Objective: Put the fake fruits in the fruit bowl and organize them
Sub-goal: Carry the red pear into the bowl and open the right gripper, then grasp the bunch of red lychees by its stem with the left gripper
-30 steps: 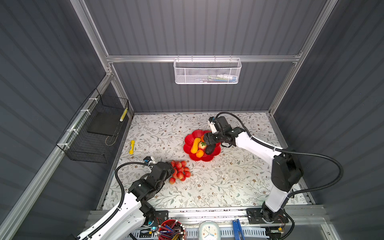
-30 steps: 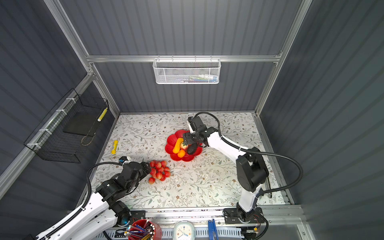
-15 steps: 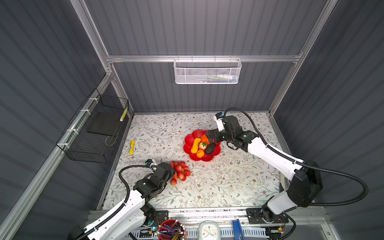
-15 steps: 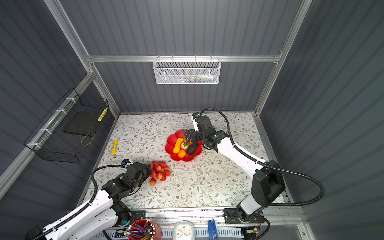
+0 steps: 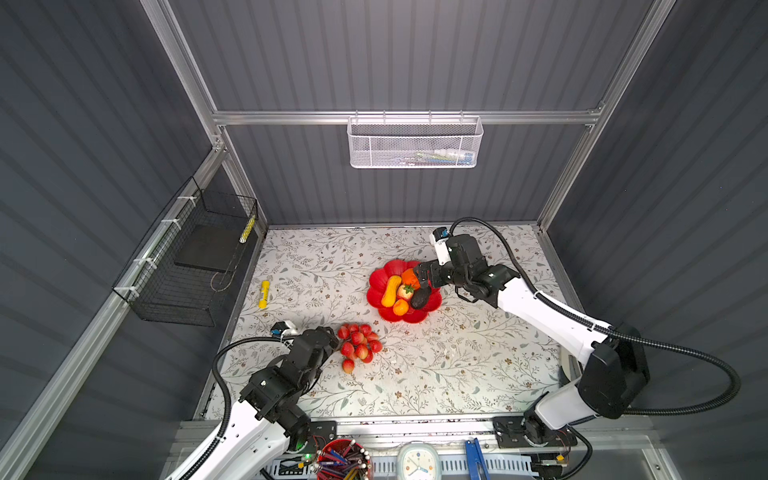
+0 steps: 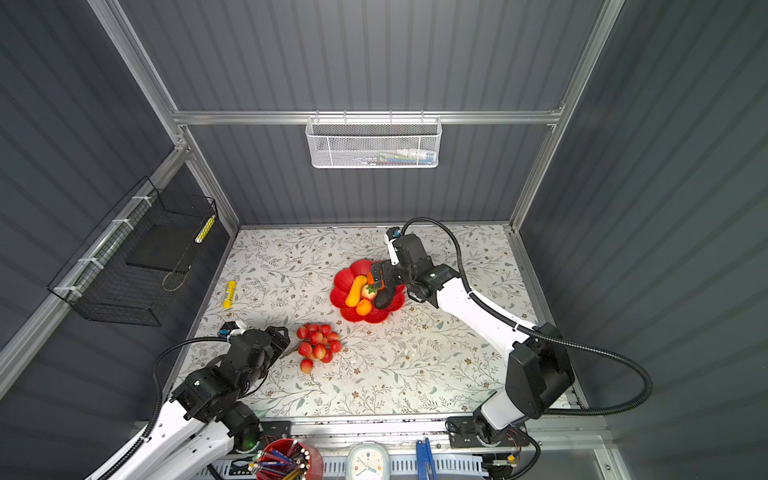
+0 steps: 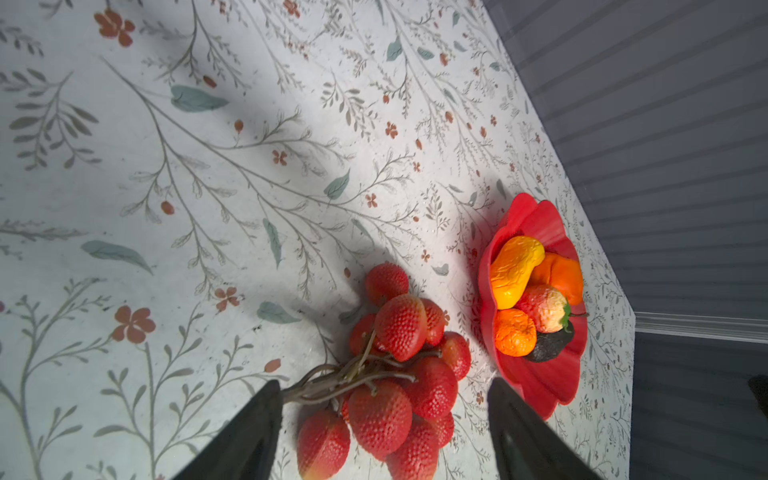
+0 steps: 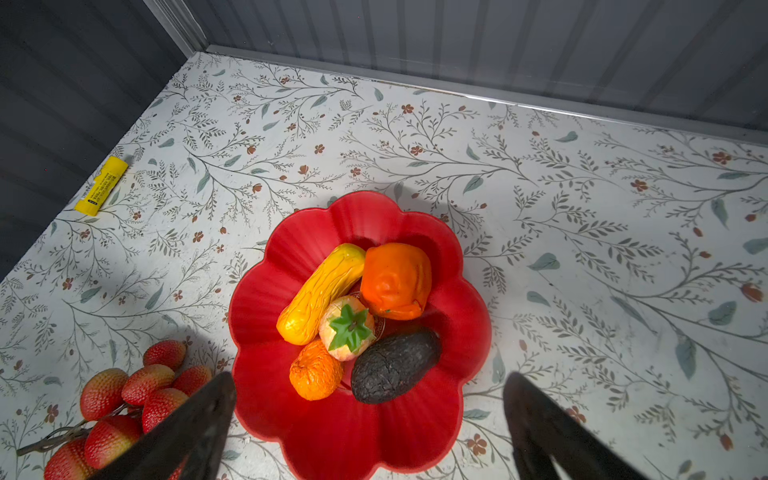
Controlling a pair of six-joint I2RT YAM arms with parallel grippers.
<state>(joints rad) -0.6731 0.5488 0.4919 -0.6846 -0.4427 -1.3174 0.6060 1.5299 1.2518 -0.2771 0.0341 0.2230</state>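
The red flower-shaped fruit bowl [image 5: 376,291] [image 8: 374,436] holds a yellow oblong fruit [image 5: 391,290], a blocky orange fruit [image 8: 395,280], a strawberry [image 8: 347,328], a small round orange [image 8: 316,370] and a dark avocado [image 8: 395,365]. My right gripper [image 5: 424,276] [image 8: 370,378] hovers open over the bowl's right rim, holding nothing. On the table, front left of the bowl, lies the red grape-like bunch [image 5: 358,345] [image 7: 395,374]. My left gripper [image 5: 334,340] [image 7: 384,386] is open above its stem end, touching nothing.
A thin yellow tube [image 5: 264,294] lies near the left wall. A black wire basket [image 5: 187,257] hangs on that wall and a white mesh basket [image 5: 415,141] on the back wall. A red cup of pens [image 5: 343,459] and a clock [image 5: 415,463] stand at the front edge.
My right gripper opened wide and rose over the bowl's right rim; the avocado now lies in the bowl. My left gripper stays at the bunch.
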